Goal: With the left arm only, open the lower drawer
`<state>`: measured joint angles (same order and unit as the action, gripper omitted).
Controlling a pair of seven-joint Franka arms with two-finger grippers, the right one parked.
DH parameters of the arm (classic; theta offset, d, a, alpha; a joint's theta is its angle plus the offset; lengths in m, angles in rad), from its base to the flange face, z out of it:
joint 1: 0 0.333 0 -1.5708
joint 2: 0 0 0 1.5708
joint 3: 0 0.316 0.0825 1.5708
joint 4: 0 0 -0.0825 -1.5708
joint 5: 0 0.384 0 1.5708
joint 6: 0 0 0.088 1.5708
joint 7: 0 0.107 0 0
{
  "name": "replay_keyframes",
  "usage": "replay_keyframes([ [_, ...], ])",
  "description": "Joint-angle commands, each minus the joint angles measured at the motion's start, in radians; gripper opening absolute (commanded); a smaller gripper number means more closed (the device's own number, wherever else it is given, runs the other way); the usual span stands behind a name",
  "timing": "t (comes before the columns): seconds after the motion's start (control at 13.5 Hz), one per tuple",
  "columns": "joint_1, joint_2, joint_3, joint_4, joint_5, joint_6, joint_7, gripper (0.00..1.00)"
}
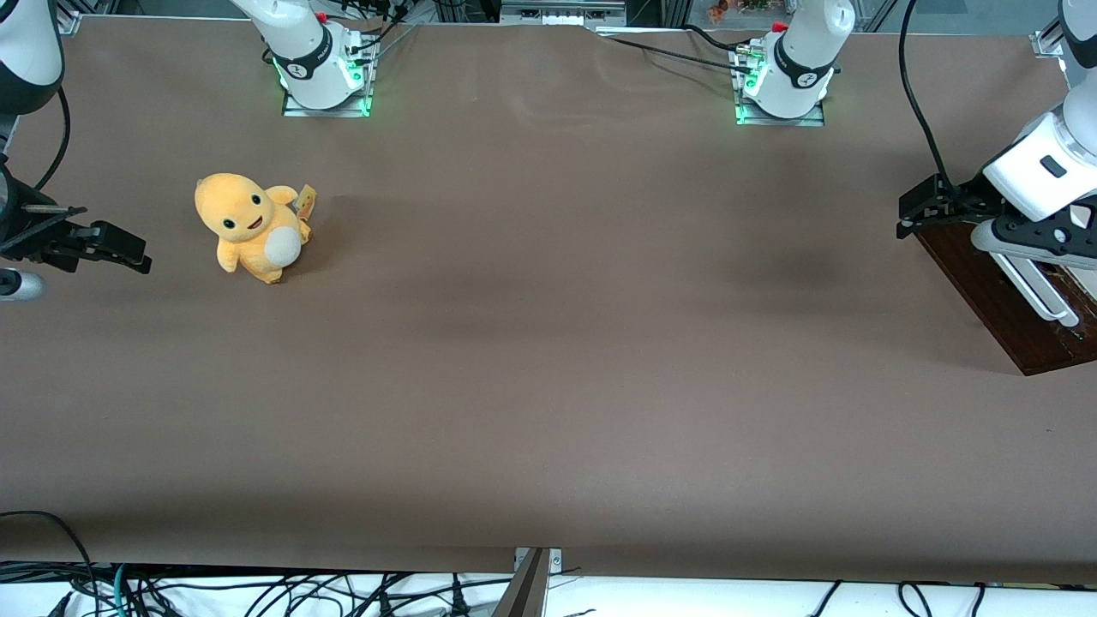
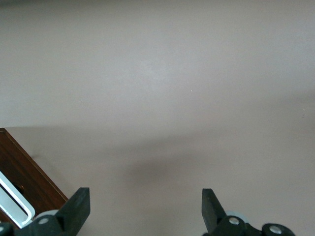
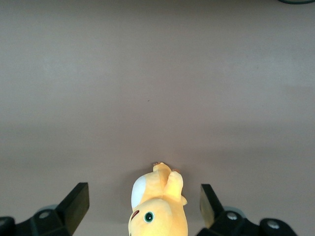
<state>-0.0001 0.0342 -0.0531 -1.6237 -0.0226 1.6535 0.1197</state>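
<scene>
Brown table (image 1: 548,386) bears plush toy (image 1: 251,226) (orange, perhaps tagged).

This is a robotics lab, not anyone's home or kitchen. A long table (image 1: 548,386) is wrapped in plain brown matting, and two white arm bases (image 1: 324,73) (image 1: 784,81) are bolted to metal plates at its edge farthest from the front camera, each glowing green. Loose black cables (image 1: 257,591) tangle along the nearest edge. The only props are test pieces: a yellow plush toy (image 1: 250,227) toward the parked arm's end, and the lower drawer (image 1: 994,296) toward the working arm's end. There the left arm (image 1: 1041,167) holds its black gripper (image 2: 145,201) just above the drawer's wood front, fingers spread wide.
</scene>
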Motion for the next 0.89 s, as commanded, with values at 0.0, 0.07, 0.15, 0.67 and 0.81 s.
replay_keyframes([
  [0.0,0.009,-0.002,-0.008,-0.013,-0.01,0.008,0.008,1.0],
  [0.07,0.009,-0.004,-0.008,-0.013,-0.01,0.006,0.008,1.0],
  [0.15,0.009,-0.004,-0.008,-0.012,-0.01,0.005,0.006,1.0],
  [0.67,0.012,0.004,-0.008,-0.013,-0.01,0.005,0.014,1.0],
  [0.81,0.011,0.004,-0.008,-0.013,-0.01,-0.006,0.014,1.0],
])
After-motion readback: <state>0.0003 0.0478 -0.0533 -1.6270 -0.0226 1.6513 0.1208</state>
